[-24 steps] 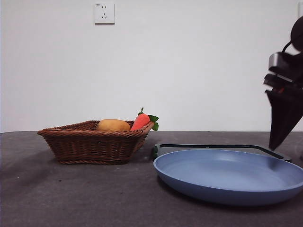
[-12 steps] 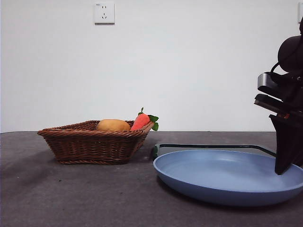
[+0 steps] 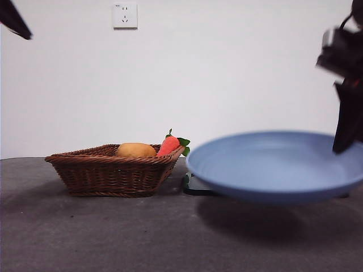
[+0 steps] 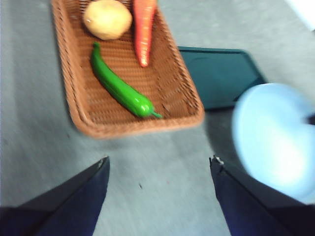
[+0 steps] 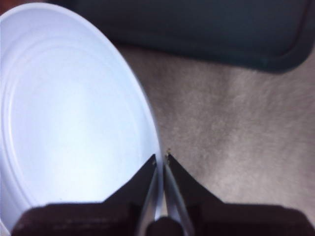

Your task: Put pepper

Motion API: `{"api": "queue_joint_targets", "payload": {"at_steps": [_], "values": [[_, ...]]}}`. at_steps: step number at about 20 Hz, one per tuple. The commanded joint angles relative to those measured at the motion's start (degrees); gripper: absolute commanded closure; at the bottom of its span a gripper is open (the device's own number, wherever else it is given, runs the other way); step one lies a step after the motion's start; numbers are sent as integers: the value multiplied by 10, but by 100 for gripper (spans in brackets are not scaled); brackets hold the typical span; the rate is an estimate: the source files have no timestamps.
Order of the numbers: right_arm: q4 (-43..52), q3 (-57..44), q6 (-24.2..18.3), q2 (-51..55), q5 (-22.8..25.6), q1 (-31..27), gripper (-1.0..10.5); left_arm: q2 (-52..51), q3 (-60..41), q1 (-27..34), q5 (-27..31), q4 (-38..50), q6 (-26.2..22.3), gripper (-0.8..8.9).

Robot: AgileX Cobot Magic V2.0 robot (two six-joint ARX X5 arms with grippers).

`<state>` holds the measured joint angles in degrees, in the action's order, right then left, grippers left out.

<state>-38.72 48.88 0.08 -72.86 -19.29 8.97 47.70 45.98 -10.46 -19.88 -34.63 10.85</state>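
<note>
Plate [image 3: 272,167] handling is being done by the right gripper [image 5: 161,160], whose jaws are being pressed onto the plate's rim, one jaw inside and one outside, so that the blue plate is being carried clear of the table [image 3: 85,238] in front of the dark green board [image 4: 219,73]. Pepper [image 4: 120,88] placement is not yet being attempted: the green pepper is lying in the wicker basket [image 3: 108,170], beside the carrot [image 4: 143,29] and near the potato [image 4: 107,18], untouched by either gripper.

The step in hand is judged to be the repositioning of the plate. It is best being kept level, since a thin rim pinched at one edge is likely to tip or slip under its own weight; a slow, steady carry and a gentle set-down flat on the table, close to the basket, is being called for.

The left gripper [image 4: 157,162] is being held high above the table just in front of the basket, jaws spread wide and empty, well placed for a later reach toward the pepper along its length.
</note>
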Motion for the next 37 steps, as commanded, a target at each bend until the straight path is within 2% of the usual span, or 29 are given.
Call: {"api": "queue_joint_targets", "payload": {"at_steps": [1,5,8,11,15,21,29,35,37], "values": [[-7,13,10,39,0,0,943,79,57,-35,43,8,14,454],[-28,26,16,118,1,-7,943,243,164,-83,119,6,28,454],[-47,47,16,160,1,-16,943,350,237,-105,130,2,45,454],[-57,61,18,194,1,-19,943,441,297,-122,169,2,59,454],[-63,61,20,220,1,-19,943,539,353,-125,184,-14,78,454],[-68,61,17,223,-3,-18,943,616,359,-125,212,3,102,454],[-68,61,13,223,-3,-18,943,666,359,-127,212,28,120,454],[-68,61,9,223,-3,-18,943,670,359,-127,206,28,150,615],[-68,61,5,223,-2,-18,943,670,359,-127,181,32,151,663]]}}
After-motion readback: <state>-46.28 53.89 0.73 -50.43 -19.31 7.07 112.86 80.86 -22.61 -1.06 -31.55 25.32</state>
